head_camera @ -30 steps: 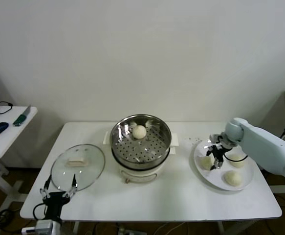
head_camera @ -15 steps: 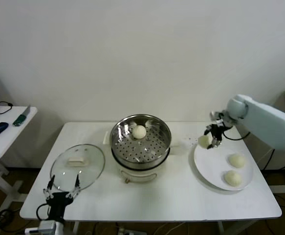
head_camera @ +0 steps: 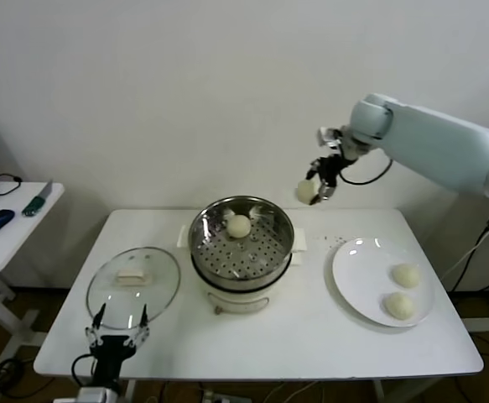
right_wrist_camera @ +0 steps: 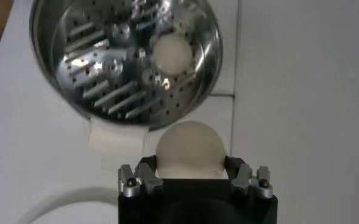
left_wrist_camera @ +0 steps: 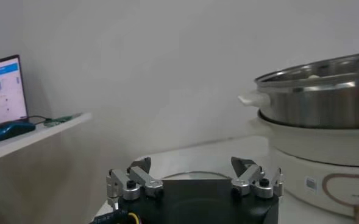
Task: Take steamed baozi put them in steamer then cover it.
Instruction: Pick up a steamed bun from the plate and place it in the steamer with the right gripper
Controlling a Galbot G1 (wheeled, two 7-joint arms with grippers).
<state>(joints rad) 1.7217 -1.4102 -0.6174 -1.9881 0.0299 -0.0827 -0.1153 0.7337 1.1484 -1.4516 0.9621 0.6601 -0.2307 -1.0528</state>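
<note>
1. I am carrying a baozi in the right gripper, high above the desk and just off the steamer's rim on the plate side; in the right wrist view the jaws are held wide against the bun's two sides.
2. One baozi is already sitting on the perforated tray toward the back of the steamer, and two more are waiting on the plate, the nearer bun and the farther bun close to each other.
3. I am keeping the left gripper idle at the desk's front edge, jaws spread wide and holding nothing, just in front of the lid.
4. My worry from here: the bun is soft and round, gripped only at its sides, so a quick swing could be rolling it out of the jaws before it is over the pot.
5. Releasing too early would be dropping it on the rim or the white base, since it is not yet above the tray.
6. Lowering it onto the seated bun could be squashing both, so I am aiming for bare tray.
7. Squeezing harder would be denting the dough.
</note>
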